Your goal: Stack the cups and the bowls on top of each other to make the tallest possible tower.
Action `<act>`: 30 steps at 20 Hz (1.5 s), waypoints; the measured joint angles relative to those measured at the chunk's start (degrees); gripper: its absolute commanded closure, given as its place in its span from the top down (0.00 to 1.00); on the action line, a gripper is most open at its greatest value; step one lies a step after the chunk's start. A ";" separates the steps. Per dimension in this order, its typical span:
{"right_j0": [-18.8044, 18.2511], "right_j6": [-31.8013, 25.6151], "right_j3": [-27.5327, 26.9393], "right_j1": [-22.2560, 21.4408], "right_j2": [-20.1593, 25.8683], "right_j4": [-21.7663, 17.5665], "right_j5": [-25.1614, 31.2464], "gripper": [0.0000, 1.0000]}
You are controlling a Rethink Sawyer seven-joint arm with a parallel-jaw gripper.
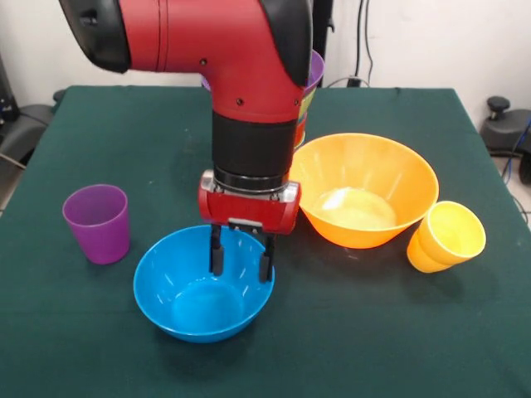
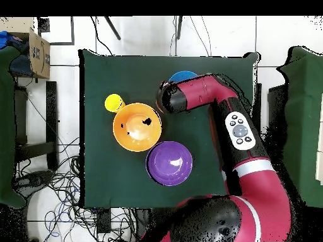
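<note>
A large blue bowl [image 1: 203,290] sits near the table's front edge; only part of the blue bowl [image 2: 183,76] shows past the arm from overhead. My gripper [image 1: 241,257] is open, with both fingers down inside that bowl close to its right rim and nothing between them. A purple cup [image 1: 98,222] stands upright to the left of the bowl. A large orange bowl [image 1: 365,191] rests to the right, and a yellow cup [image 1: 446,237] is beside it. The tower [image 1: 305,99] is mostly hidden behind my arm, and a wide purple bowl [image 2: 169,162] tops it.
A dark green cloth covers the table [image 1: 124,133]. The orange bowl [image 2: 137,127] and yellow cup [image 2: 114,102] lie close together in the overhead view. A cardboard box [image 2: 38,53] sits off the table, and cables run across the floor.
</note>
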 measured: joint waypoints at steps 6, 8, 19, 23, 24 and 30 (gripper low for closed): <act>0.58 0.00 -0.01 1.72 -1.02 0.12 -3.38 1.00; 0.44 0.00 -0.01 1.98 -1.01 0.64 -3.76 1.00; -0.40 0.00 0.17 2.14 -1.02 3.23 -3.80 1.00; -0.47 0.00 0.75 1.74 -1.02 3.84 -3.80 1.00; -0.53 0.00 1.04 1.49 -1.03 4.19 -3.79 1.00; -0.61 0.00 1.90 0.15 -1.02 6.01 -3.80 1.00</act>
